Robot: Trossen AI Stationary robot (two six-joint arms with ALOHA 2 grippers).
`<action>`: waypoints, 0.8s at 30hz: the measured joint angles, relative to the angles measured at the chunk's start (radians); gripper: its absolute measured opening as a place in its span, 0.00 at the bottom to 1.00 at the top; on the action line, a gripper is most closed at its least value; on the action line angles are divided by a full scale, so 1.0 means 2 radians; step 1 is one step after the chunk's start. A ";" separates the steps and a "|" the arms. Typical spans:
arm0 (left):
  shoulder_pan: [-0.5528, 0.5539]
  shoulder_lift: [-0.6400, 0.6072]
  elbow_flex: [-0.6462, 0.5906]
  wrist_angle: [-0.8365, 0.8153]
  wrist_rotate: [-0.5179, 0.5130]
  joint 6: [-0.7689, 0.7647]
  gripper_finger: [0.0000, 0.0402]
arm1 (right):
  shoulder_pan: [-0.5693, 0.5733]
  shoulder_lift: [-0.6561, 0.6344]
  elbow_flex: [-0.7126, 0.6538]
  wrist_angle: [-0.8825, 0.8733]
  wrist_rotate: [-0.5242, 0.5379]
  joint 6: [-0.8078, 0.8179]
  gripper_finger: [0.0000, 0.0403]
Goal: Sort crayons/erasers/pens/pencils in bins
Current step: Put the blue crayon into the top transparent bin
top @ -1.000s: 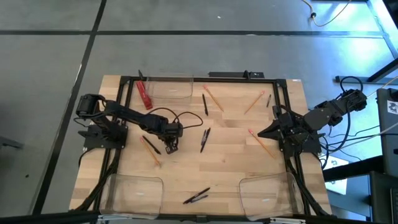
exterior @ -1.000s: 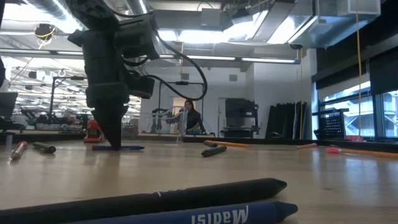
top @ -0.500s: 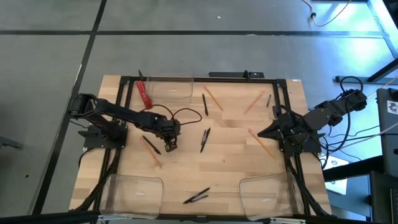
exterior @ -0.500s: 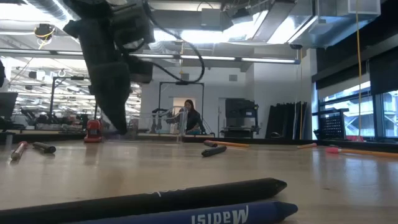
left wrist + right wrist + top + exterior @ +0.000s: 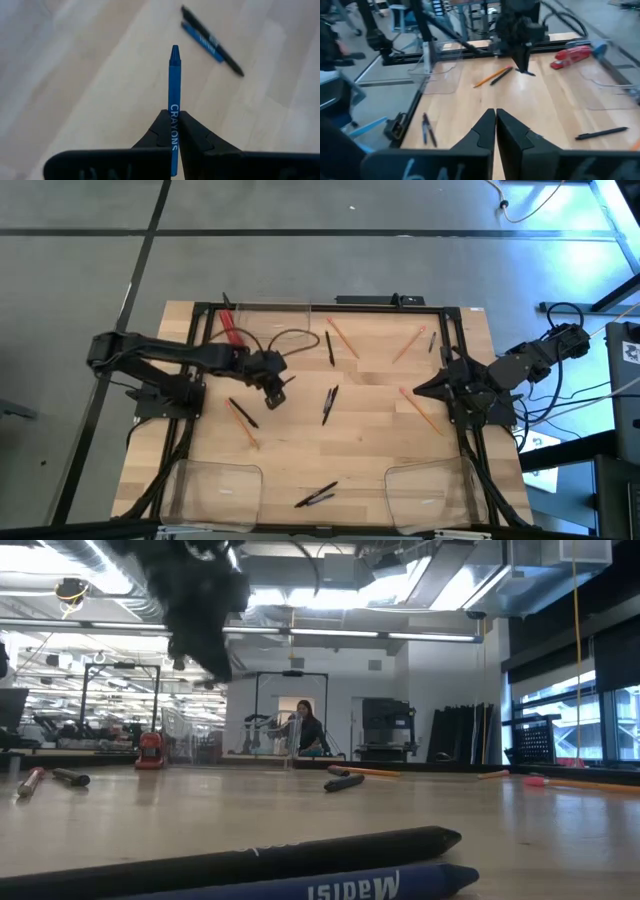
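a robotics lab in a large open industrial hall: beyond the wooden table (image 5: pixel 330 810) run exposed ceiling ducts (image 5: pixel 400 565), strip lights (image 5: pixel 420 637), metal frames (image 5: pixel 285 710) and dark equipment racks (image 5: pixel 385 730), with a person (image 5: pixel 305 728) seated behind the table.

Tally: three clear bins (image 5: pixel 275 323), four pencils (image 5: pixel 342 337), about five black pens (image 5: pixel 328 348) (some small, count unsure), three blue crayons (image 5: pixel 173 95), one red stapler (image 5: pixel 232 330).
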 joint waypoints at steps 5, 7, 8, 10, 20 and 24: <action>0.043 -0.001 0.081 -0.075 -0.018 0.068 0.00 | 0.000 0.000 0.000 -0.002 0.021 0.000 0.04; 0.071 0.002 0.109 -0.097 -0.031 0.089 0.00 | 0.000 0.000 0.000 -0.006 0.029 0.000 0.04; 0.087 0.002 0.123 -0.106 -0.033 0.104 0.00 | 0.000 0.000 0.000 -0.007 0.033 0.000 0.04; 0.118 0.002 0.148 -0.118 -0.034 0.145 0.00 | 0.000 0.000 0.000 -0.008 0.034 0.000 0.04; 0.252 0.031 0.185 -0.119 -0.023 0.317 0.00 | 0.000 0.000 0.000 -0.010 0.093 -0.027 0.04; 0.279 0.060 0.185 -0.102 -0.020 0.359 0.00 | 0.000 0.000 0.000 -0.005 0.132 -0.041 0.04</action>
